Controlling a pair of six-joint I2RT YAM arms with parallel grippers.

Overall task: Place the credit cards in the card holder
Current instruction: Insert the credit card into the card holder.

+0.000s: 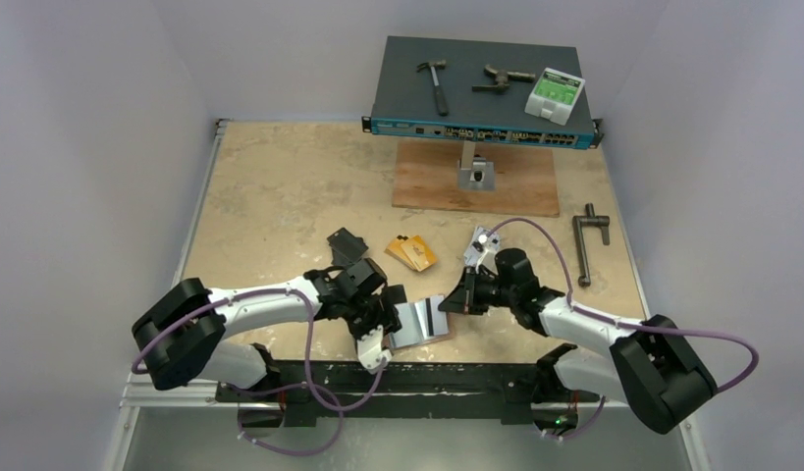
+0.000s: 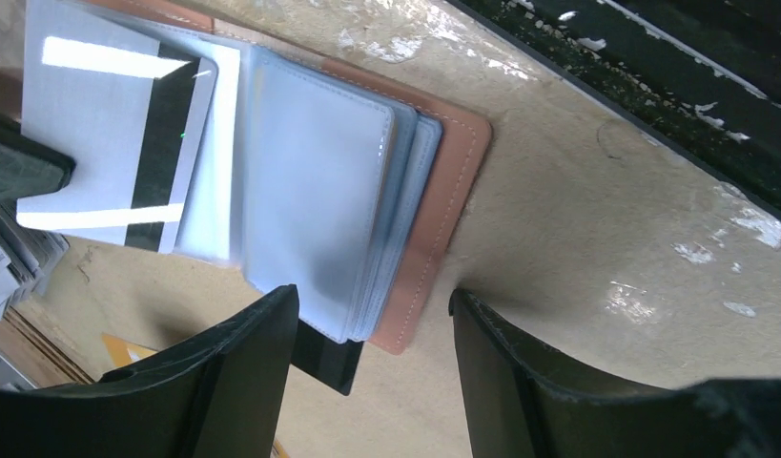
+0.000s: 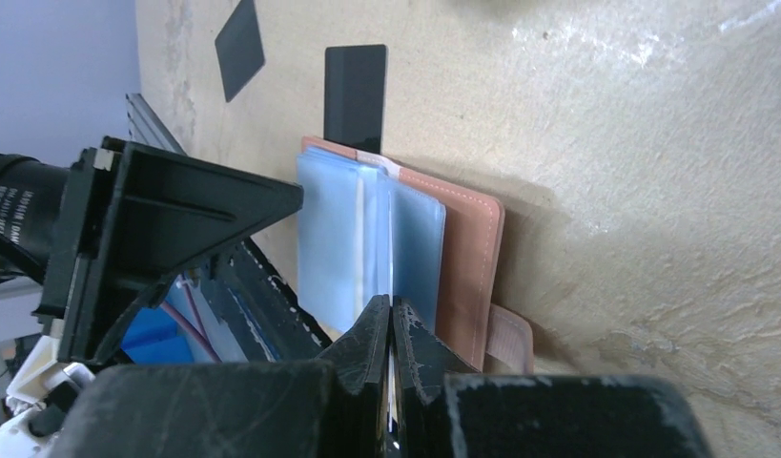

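Two arms at card holder (image 2: 453, 191), open on surface (image 2: 606, 219) near front edge. Silver card (image 2: 100, 134) pinched in right end effector (image 3: 393, 315), likely feeding clear sleeve (image 2: 319, 191). Spread left end effector (image 2: 372, 296) straddles holder edge, probably bracing it. Spare orange cards (image 1: 409, 252), black cards (image 1: 347, 243) lie farther back.

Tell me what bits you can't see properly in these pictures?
- Left wrist view: black card mostly hidden under the card holder and left hand.
- Left wrist view: clear sleeves blurred.
- Right wrist view: silver card edge-on in the shut right hand, face hidden.
- Top view: orange cards' print too small.
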